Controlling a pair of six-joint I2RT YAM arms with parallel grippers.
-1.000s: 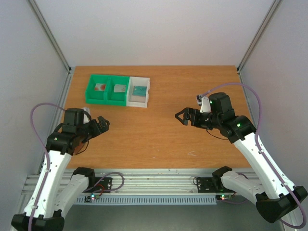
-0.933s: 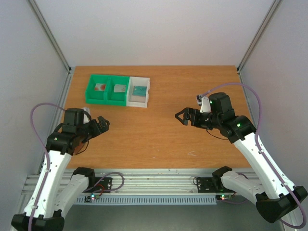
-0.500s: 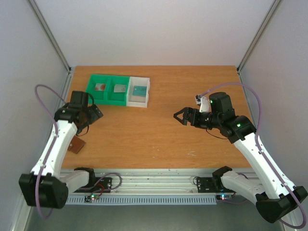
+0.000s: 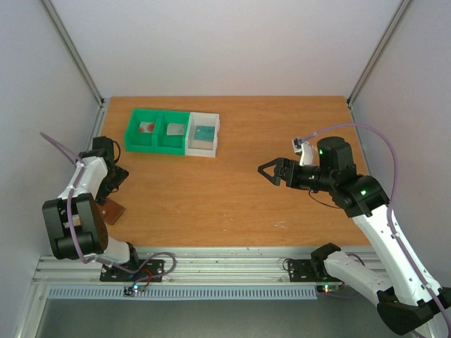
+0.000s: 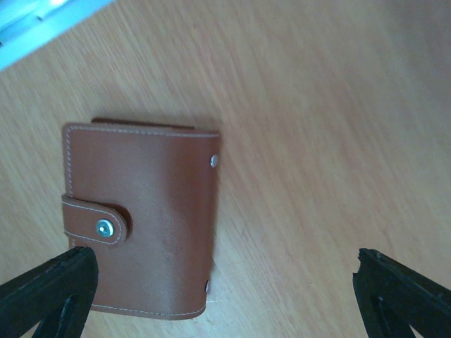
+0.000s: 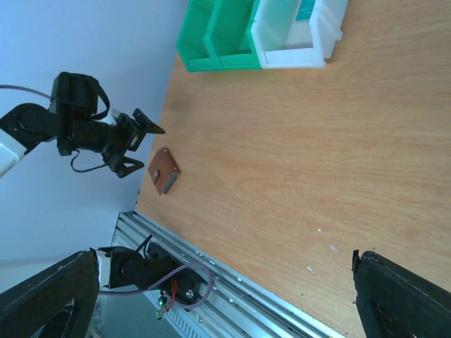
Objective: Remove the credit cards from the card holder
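Observation:
The card holder (image 5: 141, 218) is a closed brown wallet with a snapped strap, lying flat near the table's front left corner (image 4: 111, 210). My left gripper (image 4: 115, 182) hovers just behind and above it, open; in the left wrist view the gripper (image 5: 224, 257) has the wallet towards its left finger (image 5: 49, 292), untouched. Some other cards lie in the bins: a white one with a red mark (image 4: 146, 127), a grey one (image 4: 174, 129) and a teal one (image 4: 204, 132). My right gripper (image 4: 268, 171) stands open and empty over the table's right middle, and its wrist view shows the wallet (image 6: 163, 170) far off.
Two green bins (image 4: 156, 143) and a white bin (image 4: 201, 149) stand joined at the back left. The aluminium rail (image 4: 211, 264) runs along the near edge. The left wall is close to the left arm (image 4: 74, 218).
My left arm has swung back to the left edge and turned its gripper down over the card holder, which it had covered. The right arm has shifted slightly right.

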